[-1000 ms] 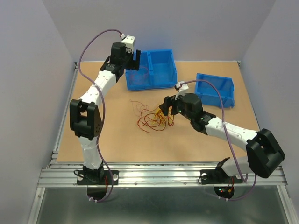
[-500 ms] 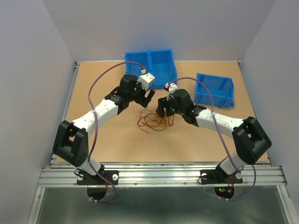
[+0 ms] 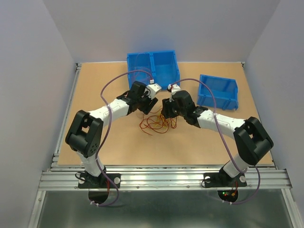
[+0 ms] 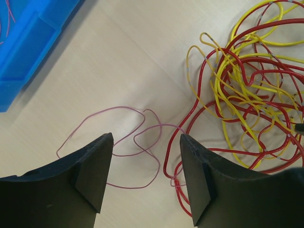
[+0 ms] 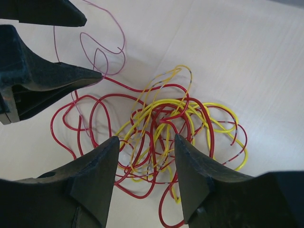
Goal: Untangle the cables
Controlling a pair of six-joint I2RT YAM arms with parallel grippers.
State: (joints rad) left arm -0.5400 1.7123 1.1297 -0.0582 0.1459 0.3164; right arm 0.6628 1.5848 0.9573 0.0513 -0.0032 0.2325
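The cables (image 3: 156,124) lie in a tangle of red and yellow loops at the table's middle, with a thin pink wire (image 4: 124,151) trailing off its left side. In the left wrist view the red and yellow tangle (image 4: 251,99) fills the right. My left gripper (image 4: 146,142) is open just above the pink wire's loops. My right gripper (image 5: 146,142) is open and hovers over the tangle (image 5: 166,128). The left gripper's fingers (image 5: 42,78) show at the right wrist view's upper left. In the top view both grippers, left (image 3: 151,105) and right (image 3: 167,114), stand close together over the cables.
A blue two-compartment bin (image 3: 153,69) stands at the back; its left compartment holds a thin pink wire (image 4: 7,12). A smaller blue bin (image 3: 218,92) stands at the back right. The table's raised rim (image 3: 66,114) runs along the left.
My left arm swung from the blue bin at the back down to the cables' left side. My right gripper shifted slightly left and forward over the tangle.
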